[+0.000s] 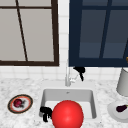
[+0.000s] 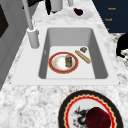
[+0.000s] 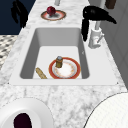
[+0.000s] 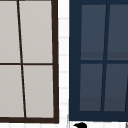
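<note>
Sink (image 3: 25, 60) holds one plate (image 3: 72, 72), one jar (image 3: 59, 61); right robot hand (image 3: 93, 15) by faucet (image 3: 95, 37), fingers relaxed, holding nothing.

A brown-framed window (image 4: 27, 62) sits left, a dark blue cabinet (image 4: 98, 60) right; the right hand (image 4: 79, 124) shows just beneath the cabinet's lower edge.

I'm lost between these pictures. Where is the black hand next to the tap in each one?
Front view: the right hand is at centre, just right of the faucet.
Left side view: at the top edge, left of centre, beyond the faucet.
Right side view: at upper right, above the faucet.
Upper view: at the bottom edge, slightly right of centre.
Shared landmark: the faucet at the back of the sink.
</note>
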Motion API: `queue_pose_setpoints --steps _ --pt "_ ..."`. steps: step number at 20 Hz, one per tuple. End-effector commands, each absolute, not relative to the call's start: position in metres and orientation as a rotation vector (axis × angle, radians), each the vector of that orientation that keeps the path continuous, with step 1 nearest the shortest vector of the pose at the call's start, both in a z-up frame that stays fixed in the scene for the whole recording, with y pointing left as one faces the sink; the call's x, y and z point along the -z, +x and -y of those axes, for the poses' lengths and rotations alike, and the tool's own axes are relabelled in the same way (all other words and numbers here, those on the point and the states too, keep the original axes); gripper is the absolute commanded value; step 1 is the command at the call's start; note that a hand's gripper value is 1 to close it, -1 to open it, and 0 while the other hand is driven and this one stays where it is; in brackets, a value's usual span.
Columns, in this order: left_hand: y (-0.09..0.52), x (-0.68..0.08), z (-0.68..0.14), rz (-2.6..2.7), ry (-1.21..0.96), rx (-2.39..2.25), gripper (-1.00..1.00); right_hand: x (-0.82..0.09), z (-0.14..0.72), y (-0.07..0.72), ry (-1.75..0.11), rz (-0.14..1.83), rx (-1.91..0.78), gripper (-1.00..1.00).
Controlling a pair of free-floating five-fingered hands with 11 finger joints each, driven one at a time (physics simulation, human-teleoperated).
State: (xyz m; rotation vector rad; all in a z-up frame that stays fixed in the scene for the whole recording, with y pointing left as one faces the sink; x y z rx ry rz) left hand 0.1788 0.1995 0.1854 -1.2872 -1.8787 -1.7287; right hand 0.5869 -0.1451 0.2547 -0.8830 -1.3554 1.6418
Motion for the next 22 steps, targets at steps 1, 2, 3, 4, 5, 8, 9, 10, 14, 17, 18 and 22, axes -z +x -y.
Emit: queue_pose_setpoints --steps 1,2,3,4,5,8,9,10,14,17,18,22 --pt "0.179 -0.185 -0.200 1.879 -1.287 1.729 0.00 -0.244 0.140 0.595 -0.769 1.293 -1.682 -1.00" --pt "0.179 -0.185 -0.200 1.879 -1.287 1.729 0.00 -0.245 0.137 0.594 -0.753 1.276 -1.683 -1.00" --pt "0.179 -0.185 -0.200 1.879 -1.287 1.729 0.00 -0.246 0.136 0.593 -0.737 1.260 -1.687 -1.00" --pt "0.179 -0.185 -0.200 1.879 -1.287 1.729 0.00 -0.249 0.135 0.594 -0.728 1.237 -1.691 -1.00" --pt "0.179 -0.185 -0.200 1.879 -1.287 1.729 0.00 -0.248 0.135 0.594 -0.714 1.211 -1.704 -1.00" --pt "0.179 -0.185 -0.200 1.879 -1.287 1.729 0.00 -0.246 0.138 0.601 -0.640 1.160 -1.727 -1.00" --pt "0.179 -0.185 -0.200 1.879 -1.287 1.729 0.00 -0.243 0.138 0.604 -0.613 1.143 -1.731 -1.00" --pt "0.179 -0.185 -0.200 1.879 -1.287 1.729 0.00 -0.240 0.137 0.608 -0.585 1.127 -1.731 -1.00" --pt "0.179 -0.185 -0.200 1.879 -1.287 1.729 0.00 -0.229 0.135 0.622 -0.495 1.072 -1.736 -1.00" --pt "0.179 -0.185 -0.200 1.879 -1.287 1.729 0.00 -0.221 0.129 0.632 -0.451 1.020 -1.735 -1.00" --pt "0.179 -0.185 -0.200 1.879 -1.287 1.729 0.00 -0.218 0.124 0.636 -0.439 0.996 -1.735 -1.00" --pt "0.179 -0.185 -0.200 1.879 -1.287 1.729 0.00 -0.209 0.117 0.649 -0.423 0.949 -1.741 1.00"
